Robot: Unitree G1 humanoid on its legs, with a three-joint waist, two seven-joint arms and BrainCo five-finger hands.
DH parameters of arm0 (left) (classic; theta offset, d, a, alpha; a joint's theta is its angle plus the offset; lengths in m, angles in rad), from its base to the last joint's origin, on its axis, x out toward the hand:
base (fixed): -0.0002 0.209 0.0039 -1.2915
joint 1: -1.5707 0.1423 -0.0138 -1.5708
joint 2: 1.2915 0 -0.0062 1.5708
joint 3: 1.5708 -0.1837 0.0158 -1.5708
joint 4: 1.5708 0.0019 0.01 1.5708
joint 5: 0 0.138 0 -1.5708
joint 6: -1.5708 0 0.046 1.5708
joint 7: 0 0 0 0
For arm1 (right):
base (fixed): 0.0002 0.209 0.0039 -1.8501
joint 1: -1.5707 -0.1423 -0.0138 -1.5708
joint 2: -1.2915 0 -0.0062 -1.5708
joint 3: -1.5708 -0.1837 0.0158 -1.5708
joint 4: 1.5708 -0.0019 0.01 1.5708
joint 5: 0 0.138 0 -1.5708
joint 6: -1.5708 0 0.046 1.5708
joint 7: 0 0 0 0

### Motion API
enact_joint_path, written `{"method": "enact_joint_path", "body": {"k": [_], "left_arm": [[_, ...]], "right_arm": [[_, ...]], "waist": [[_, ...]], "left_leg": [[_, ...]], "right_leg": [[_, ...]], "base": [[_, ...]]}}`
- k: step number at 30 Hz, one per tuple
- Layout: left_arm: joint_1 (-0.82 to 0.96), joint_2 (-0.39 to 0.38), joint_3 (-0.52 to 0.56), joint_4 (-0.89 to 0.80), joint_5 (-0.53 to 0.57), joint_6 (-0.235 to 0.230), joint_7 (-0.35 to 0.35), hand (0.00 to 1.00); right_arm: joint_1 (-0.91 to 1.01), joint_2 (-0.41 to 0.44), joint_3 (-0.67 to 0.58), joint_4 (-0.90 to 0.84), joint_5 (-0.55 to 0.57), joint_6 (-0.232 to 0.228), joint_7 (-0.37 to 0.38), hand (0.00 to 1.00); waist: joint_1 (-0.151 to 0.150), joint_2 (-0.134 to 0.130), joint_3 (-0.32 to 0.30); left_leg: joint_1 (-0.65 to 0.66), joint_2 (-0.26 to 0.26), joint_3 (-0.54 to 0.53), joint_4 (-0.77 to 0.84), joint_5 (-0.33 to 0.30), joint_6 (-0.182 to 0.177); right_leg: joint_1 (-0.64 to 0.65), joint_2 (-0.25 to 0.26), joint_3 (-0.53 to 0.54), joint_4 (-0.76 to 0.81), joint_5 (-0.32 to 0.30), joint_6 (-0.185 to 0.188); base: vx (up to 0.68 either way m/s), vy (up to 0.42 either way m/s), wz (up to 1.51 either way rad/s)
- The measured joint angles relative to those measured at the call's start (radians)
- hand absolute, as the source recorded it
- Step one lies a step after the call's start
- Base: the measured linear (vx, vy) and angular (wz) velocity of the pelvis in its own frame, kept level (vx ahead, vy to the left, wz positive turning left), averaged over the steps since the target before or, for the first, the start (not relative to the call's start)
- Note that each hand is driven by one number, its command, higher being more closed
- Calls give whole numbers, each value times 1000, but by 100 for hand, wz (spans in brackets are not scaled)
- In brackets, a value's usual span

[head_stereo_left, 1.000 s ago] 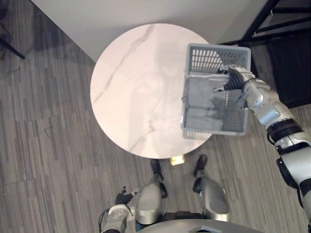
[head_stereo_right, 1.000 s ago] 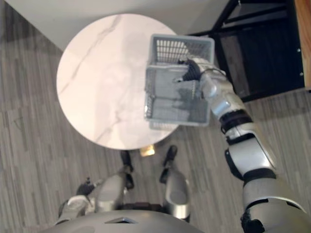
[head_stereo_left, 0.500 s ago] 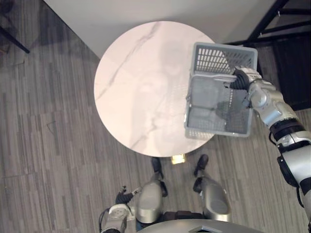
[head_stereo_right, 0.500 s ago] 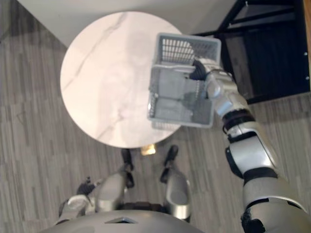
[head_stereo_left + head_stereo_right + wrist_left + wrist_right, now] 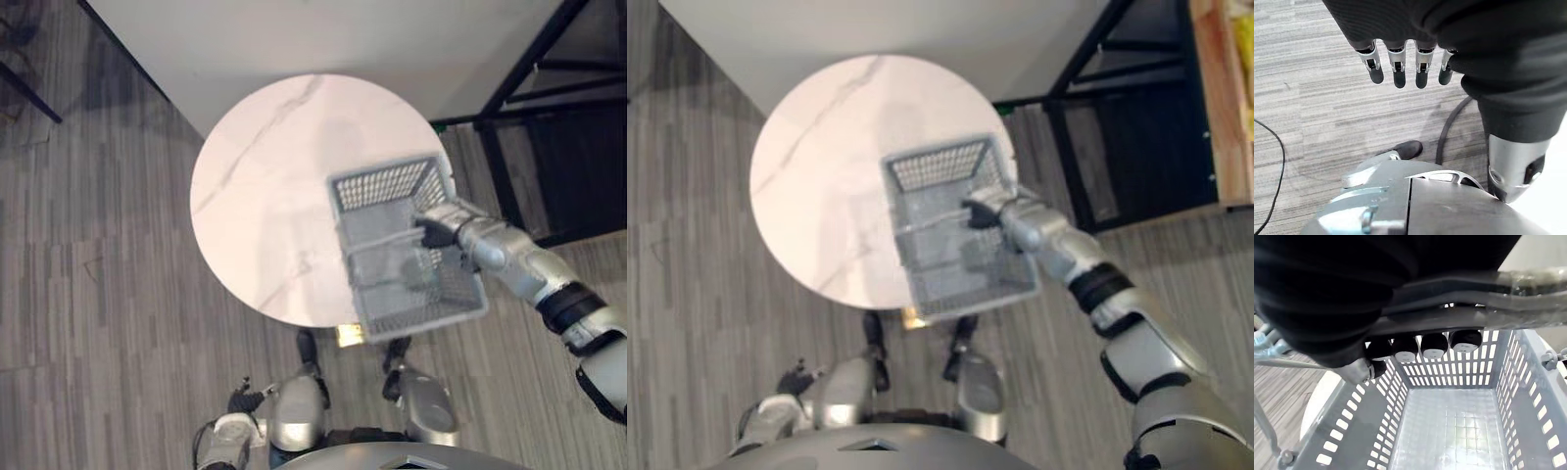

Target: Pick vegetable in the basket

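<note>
The right hand (image 5: 440, 226) has its fingers (image 5: 1433, 345) curled round the handle (image 5: 1528, 277) of the grey basket (image 5: 383, 186). The basket sits tilted over the near right edge of the round marble table (image 5: 265, 176). The left hand (image 5: 1400, 68) hangs over the floor with its fingers relaxed.
</note>
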Motion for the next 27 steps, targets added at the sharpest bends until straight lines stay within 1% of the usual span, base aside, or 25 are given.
{"method": "enact_joint_path", "body": {"k": [1, 2, 4, 5, 7, 9, 13, 14, 17, 19, 25, 26, 27], "left_arm": [[0, 4, 2, 5, 4, 3, -2, 0], [5, 13, 11, 13, 20, 8, -4, 0], [14, 27, 29, 18, 28, 11, -11, 0], [17, 31, 39, 25, 28, 14, -13, 0], [18, 34, 40, 36, 28, 15, -15, 0], [19, 31, 47, 46, 29, 16, -23, 0], [29, 31, 76, 51, 37, 17, -27, 0], [38, 31, 79, 51, 38, 17, -28, 0], [57, 31, 79, 53, 43, 23, -32, 0], [56, 31, 79, 53, 59, 29, -33, 0], [61, 27, 79, 52, 65, 29, -33, 0], [62, 26, 78, 52, 64, 29, -34, 0], [61, 25, 76, 52, 64, 30, -33, 0]], "right_arm": [[9, -9, 6, -24, 6, -3, 3, 100], [22, -27, 10, -74, 20, -14, 7, 100], [45, -81, 10, -164, 66, -23, 34, 100], [58, -121, 10, -210, 94, -29, 43, 100], [76, -167, 8, -260, 115, -34, 45, 100], [112, -213, -23, -316, 124, -38, 46, 100], [171, -258, -105, -400, 148, -43, 45, 100], [184, -275, -121, -419, 158, -49, 45, 100], [224, -302, -150, -443, 172, -58, 44, 100], [247, -316, -162, -449, 172, -62, 44, 100], [314, -326, -172, -449, 170, -67, 44, 100], [330, -326, -174, -449, 170, -73, 43, 100], [346, -323, -179, -449, 165, -79, 40, 100]], "waist": [[-2, -6, -8], [-11, -19, -24], [-16, -33, -54], [-19, -36, -66], [-23, -35, -90], [-28, -35, -121], [-35, -34, -138], [-45, -33, -147], [-48, -29, -170], [-48, -27, -176], [-49, -25, -181], [-49, -27, -183], [-44, -32, -182]], "left_leg": [[1, 0, 1, 0, 0, 0], [3, 2, 5, 0, 0, 0], [11, 5, 20, 0, 0, 0], [21, 6, 24, -1, 0, 0], [21, 8, 25, -2, 0, 0], [22, 14, 27, -5, 0, -1], [37, 25, 34, -6, -3, -4], [36, 27, 34, -6, -3, -5], [38, 31, 43, -7, -4, -7], [39, 33, 49, -7, -4, -8], [71, 38, 59, 0, -10, -16], [73, 41, 66, 8, -18, -18], [54, 51, 80, 74, -55, -19]], "right_leg": [[0, 1, 3, -1, 0, 0], [0, 3, 10, -3, 0, 0], [1, 7, 24, -5, 1, 1], [7, 10, 28, -6, 2, 1], [7, 12, 29, -7, 2, 1], [9, 20, 35, -15, 5, 0], [20, 32, 48, -19, 5, 0], [19, 34, 49, -20, 5, 0], [19, 36, 56, -28, 5, 0], [19, 39, 62, -34, 10, -6], [40, 50, 75, -30, 9, -7], [34, 50, 81, -13, 4, -12], [12, 46, 108, 31, -11, -13]], "base": [[-22, -9, -8], [-12, -12, -12], [2, -18, -19], [13, -17, -12], [10, -16, -6], [21, -33, -6], [13, -30, -10], [13, -20, -3], [29, -11, -8], [27, -13, -9], [34, -15, -8], [23, 10, -29], [6, 15, -36]]}}
